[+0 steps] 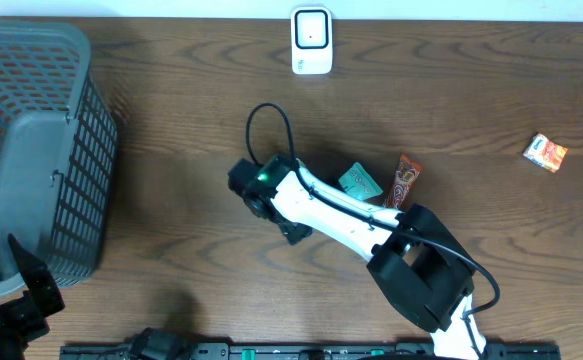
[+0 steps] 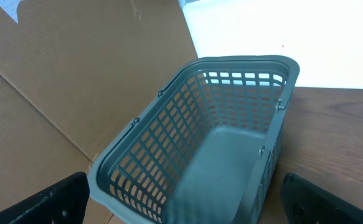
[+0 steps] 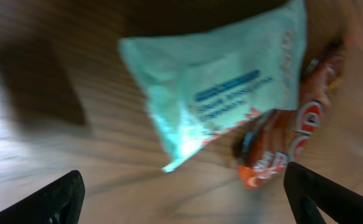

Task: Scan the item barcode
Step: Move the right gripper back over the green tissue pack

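Showing the right jaws spread wide and empty over the table [image 1: 171, 120], close to the teal packet [image 1: 359, 181], which lies flat just beside an orange-red snack bar [image 1: 407, 180]; the white scanner [image 1: 311, 41] stands well apart at the far edge. Left jaws, likewise open and empty, hang by the grey basket [image 2: 231, 124]; a small orange packet [image 1: 545, 152] lies apart

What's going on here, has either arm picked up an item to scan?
Nothing is held yet. The right gripper hangs open over a teal packet lying against an orange snack wrapper on the wooden table. The left gripper, also open, is off to the side, looking into an empty grey basket. The white scanner sits at the far edge, and a small orange packet lies apart on the right.
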